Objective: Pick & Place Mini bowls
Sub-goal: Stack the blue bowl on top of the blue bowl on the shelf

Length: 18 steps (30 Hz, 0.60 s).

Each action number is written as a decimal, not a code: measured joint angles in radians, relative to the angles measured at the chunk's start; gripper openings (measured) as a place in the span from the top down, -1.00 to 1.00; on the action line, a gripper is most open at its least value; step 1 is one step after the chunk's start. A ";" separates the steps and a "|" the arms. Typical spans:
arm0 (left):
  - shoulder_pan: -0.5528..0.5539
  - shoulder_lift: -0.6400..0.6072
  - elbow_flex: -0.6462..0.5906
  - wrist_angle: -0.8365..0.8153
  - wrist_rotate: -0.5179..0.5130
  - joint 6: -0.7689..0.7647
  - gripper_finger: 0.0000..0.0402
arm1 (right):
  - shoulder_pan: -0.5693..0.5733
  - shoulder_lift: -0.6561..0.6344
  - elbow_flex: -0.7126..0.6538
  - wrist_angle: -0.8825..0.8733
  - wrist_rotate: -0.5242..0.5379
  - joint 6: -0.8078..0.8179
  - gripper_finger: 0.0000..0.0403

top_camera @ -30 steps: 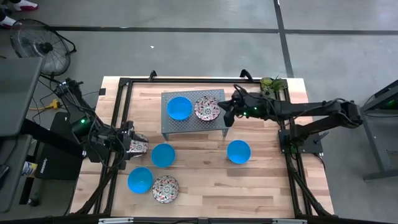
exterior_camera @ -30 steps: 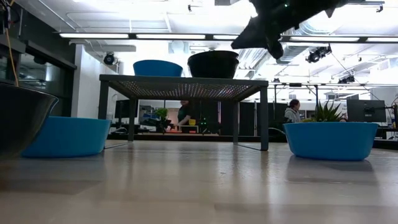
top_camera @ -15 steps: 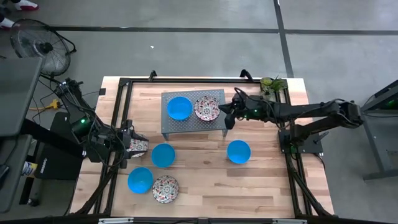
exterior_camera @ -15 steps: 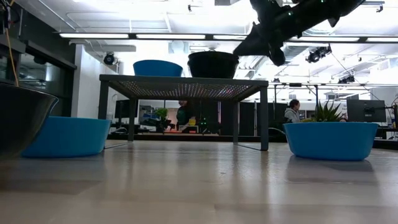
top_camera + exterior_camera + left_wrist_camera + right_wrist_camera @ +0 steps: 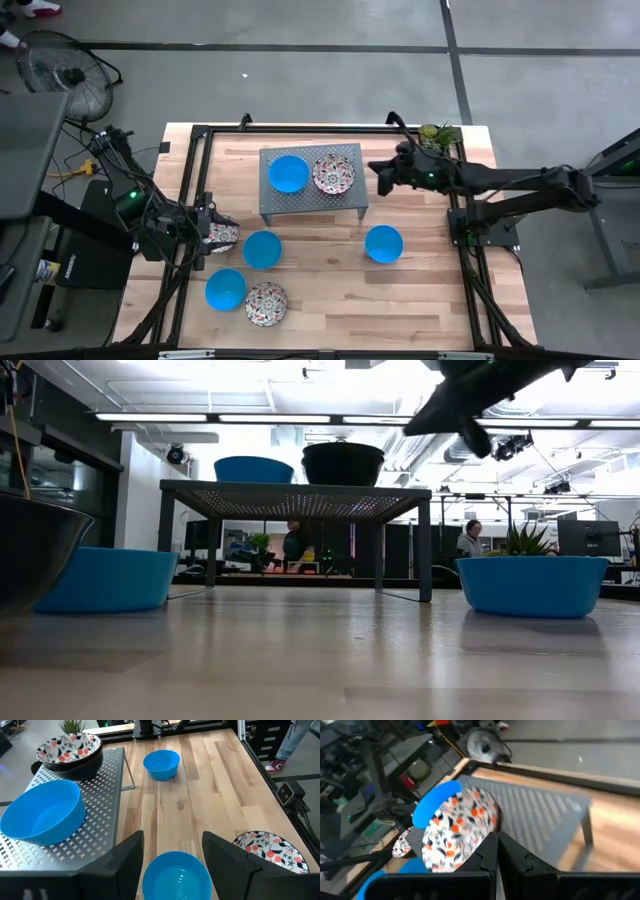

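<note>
Mini bowls (image 5: 288, 173) unlabelled, three on grey stand (image 5: 350, 198), right gripper (image 5: 377, 167) together, left gripper (image 5: 212, 233) apart

A grey concrete floor (image 5: 300, 80) crossed by dark seams surrounds the wooden desk (image 5: 330, 280) — a round fan (image 5: 65, 75) stands at one corner. Beyond the desk, long ceiling lights (image 5: 250, 418) glow over dark cabinets (image 5: 400, 565) — a person (image 5: 470, 540) sits there.

On your desk (image 5: 420, 300) you have:
- Blue bowls, four: one on the stand (image 5: 288, 173), three on the desk (image 5: 262, 248) (image 5: 225, 289) (image 5: 384, 243).
- Floral bowls, three in view: (image 5: 333, 173) on the stand, (image 5: 266, 303) on the desk, (image 5: 222, 234) at the left edge.
- Stand (image 5: 345, 198), one.
</note>
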 joint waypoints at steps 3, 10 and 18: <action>0.000 0.000 0.000 -0.001 0.000 0.000 0.02 | 0.030 -0.061 0.000 -0.135 0.043 0.129 1.00; 0.000 0.000 0.000 -0.003 -0.015 0.000 0.02 | 0.139 -0.166 0.000 -0.436 0.147 0.390 1.00; 0.000 0.005 0.000 -0.003 -0.016 0.000 0.02 | 0.276 -0.152 0.000 -0.676 0.155 0.652 1.00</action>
